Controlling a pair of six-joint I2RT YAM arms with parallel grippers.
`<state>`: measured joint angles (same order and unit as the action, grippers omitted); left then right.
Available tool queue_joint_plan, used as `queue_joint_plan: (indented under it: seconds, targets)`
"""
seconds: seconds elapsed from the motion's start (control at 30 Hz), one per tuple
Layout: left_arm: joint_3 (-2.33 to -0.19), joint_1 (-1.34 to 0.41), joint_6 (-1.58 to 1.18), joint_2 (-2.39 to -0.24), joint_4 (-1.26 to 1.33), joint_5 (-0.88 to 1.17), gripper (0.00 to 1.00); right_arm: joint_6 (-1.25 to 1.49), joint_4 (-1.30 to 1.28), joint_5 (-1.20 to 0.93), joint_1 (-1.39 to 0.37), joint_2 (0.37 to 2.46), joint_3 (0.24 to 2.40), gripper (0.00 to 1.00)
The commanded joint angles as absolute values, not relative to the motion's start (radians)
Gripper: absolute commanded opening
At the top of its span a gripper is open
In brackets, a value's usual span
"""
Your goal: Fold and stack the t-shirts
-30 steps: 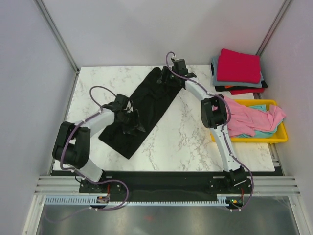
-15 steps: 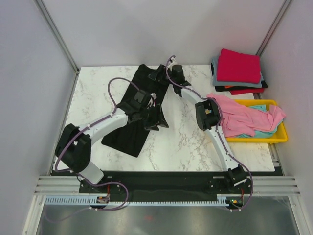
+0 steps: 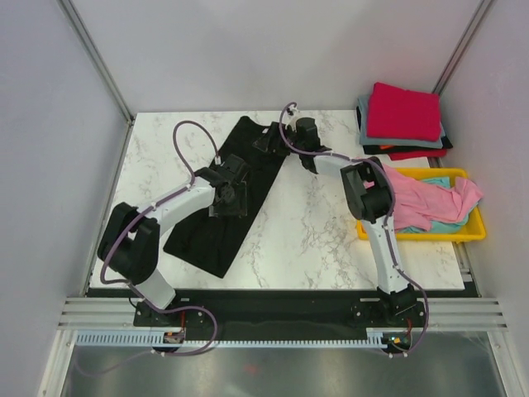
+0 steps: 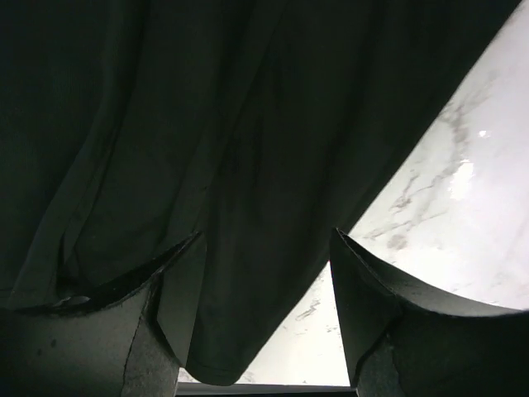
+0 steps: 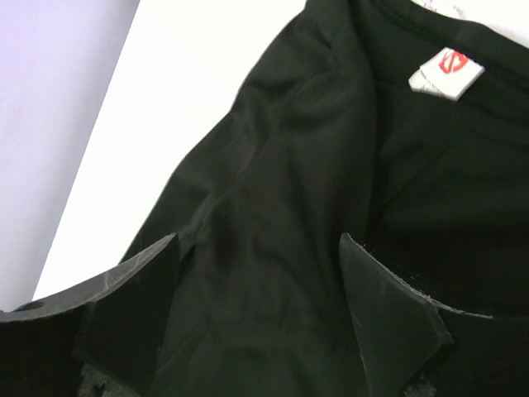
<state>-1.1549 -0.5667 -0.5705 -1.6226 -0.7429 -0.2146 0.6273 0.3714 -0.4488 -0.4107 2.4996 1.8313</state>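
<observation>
The black t-shirt [image 3: 202, 236] lies diagonally beneath: left gripper [image 4: 266, 236] over mid-body, right gripper [image 5: 258, 240] just short of neck label [image 5: 446, 70]. Both finger pairs spread, empty.

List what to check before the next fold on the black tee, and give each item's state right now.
1. Left tool open, nothing pinched: ok.
2. Right tool open, over the cloth beside the neck label: ok.
3. Black t-shirt wholly on the table: ok.
4. Cloth smooth: not ok, there are creases near that label.
5. Folded stack well apart from the black t-shirt: ok.
6. Pink t-shirt free of the right arm's elbow: cannot tell, the elbow hides its edge.
</observation>
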Motion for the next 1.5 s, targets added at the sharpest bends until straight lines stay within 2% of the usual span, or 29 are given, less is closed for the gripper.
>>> queue_joint_plan:
  seconds: [0.0, 0.17, 0.3, 0.67, 0.87, 1.0, 1.1, 1.3, 1.47]
  targets:
    - [-1.141, -0.557, -0.517, -1.638, -0.744, -0.258, 0.69, 0.571, 0.453, -0.39, -0.413, 2.254, 1.68, 0.86]
    - [-1.105, -0.537, -0.515, -1.661, -0.712, -0.218, 0.68, 0.621, 0.384, -0.324, -0.416, 2.194, 1.516, 0.88]
    - [-1.071, -0.522, -0.502, -1.67, -0.69, -0.21, 0.68, 0.631, 0.324, -0.279, -0.433, 2.215, 1.479, 0.88]
    - [-1.019, -0.509, -0.515, -1.716, -0.638, -0.066, 0.64, 0.572, 0.14, -0.299, -0.436, 2.494, 1.784, 0.87]
    - [-0.947, -0.529, -0.599, -1.742, -0.508, 0.161, 0.62, 0.554, 0.035, -0.339, -0.376, 2.684, 2.084, 0.87]
    - [-1.015, -0.598, -0.633, -1.772, -0.506, 0.17, 0.62, 0.554, 0.029, -0.394, -0.354, 2.778, 2.277, 0.88]
    - [-1.095, -0.647, -0.66, -1.824, -0.503, 0.233, 0.62, 0.549, 0.047, -0.403, -0.342, 2.81, 2.335, 0.9]
    - [-1.23, -0.732, -0.683, -1.842, -0.541, 0.247, 0.64, 0.526, 0.138, -0.44, -0.321, 2.755, 2.254, 0.91]
    - [-1.287, -0.749, -0.643, -1.683, -0.687, 0.193, 0.7, 0.519, 0.247, -0.459, -0.313, 2.579, 2.066, 0.93]
